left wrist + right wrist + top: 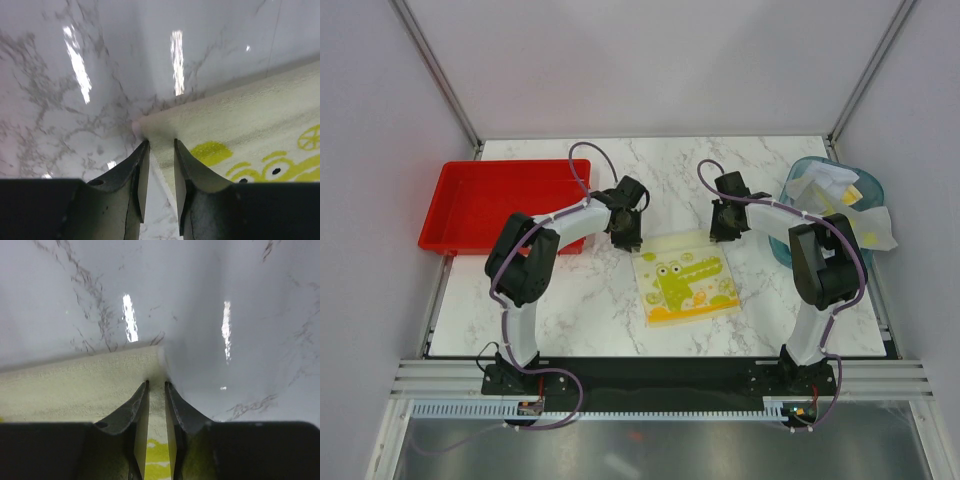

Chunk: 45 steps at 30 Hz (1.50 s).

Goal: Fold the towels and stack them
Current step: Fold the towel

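Note:
A pale yellow towel (pixel 685 283) with a green crocodile print lies flat on the marble table between the arms. My left gripper (pixel 624 236) is at its far left corner; in the left wrist view the gripper (pixel 161 145) has its jaws drawn in to a narrow gap, tips pressed on the towel (pixel 240 115) at that corner. My right gripper (pixel 724 228) is at the far right corner; in the right wrist view the gripper (pixel 156 385) pinches the towel (pixel 80 385) the same way. More towels (pixel 845 205), white and pale yellow, fill the teal basket.
A red tray (pixel 470 235) sits at the back left. The translucent teal basket (pixel 803 170) stands at the right edge of the table, with cloth hanging over its rim. Frame posts rise at both back corners.

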{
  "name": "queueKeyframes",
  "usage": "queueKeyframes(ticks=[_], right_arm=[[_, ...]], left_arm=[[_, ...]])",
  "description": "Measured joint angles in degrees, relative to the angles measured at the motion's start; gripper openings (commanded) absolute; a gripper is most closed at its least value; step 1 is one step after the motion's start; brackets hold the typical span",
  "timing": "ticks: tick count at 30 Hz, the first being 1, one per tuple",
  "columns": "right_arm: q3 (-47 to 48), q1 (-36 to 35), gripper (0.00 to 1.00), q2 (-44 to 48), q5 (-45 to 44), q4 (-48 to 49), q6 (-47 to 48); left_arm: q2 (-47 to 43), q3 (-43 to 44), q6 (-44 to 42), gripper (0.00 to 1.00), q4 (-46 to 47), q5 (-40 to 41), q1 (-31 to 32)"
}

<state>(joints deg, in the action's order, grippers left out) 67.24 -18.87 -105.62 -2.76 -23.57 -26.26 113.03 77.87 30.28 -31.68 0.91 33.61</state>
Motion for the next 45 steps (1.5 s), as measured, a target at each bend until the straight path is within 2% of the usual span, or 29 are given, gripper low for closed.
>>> queueKeyframes(ticks=[5, 8, 9, 15, 20, 28, 38, 45], right_arm=[[0.2, 1.6, 0.33, -1.4, 1.5, 2.4, 0.0], [0.3, 1.7, 0.43, -1.2, 3.6, 2.6, 1.3], [0.5, 2.0, 0.46, -1.2, 4.5, 2.3, 2.1], [7.8, 5.4, 0.48, -1.7, 12.0, -2.8, 10.9], [16.3, 7.0, 0.47, -5.2, 15.8, -5.5, 19.3], [20.8, 8.4, 0.47, -11.6, 21.9, -12.1, 28.1], [22.0, 10.2, 0.46, -15.4, 28.3, -15.9, 33.1], [23.0, 11.6, 0.50, -16.3, 32.1, -17.3, 34.3]], left_arm=[[6.4, 9.7, -3.5, 0.34, -0.1, -0.1, -2.6], [9.2, 14.6, -7.2, 0.45, -0.2, -2.1, -3.6], [9.2, 15.3, -8.5, 0.49, -0.2, -3.0, -3.7], [6.6, 16.3, -16.7, 0.54, -0.5, -5.7, -4.7], [6.4, 17.9, -24.0, 0.54, -1.6, -7.0, -6.2], [11.1, 22.8, -29.7, 0.52, -2.6, -10.8, -8.2], [15.2, 24.2, -32.7, 0.47, -5.1, -17.2, -9.0], [15.3, 25.4, -33.1, 0.46, -6.1, -20.3, -9.5]])
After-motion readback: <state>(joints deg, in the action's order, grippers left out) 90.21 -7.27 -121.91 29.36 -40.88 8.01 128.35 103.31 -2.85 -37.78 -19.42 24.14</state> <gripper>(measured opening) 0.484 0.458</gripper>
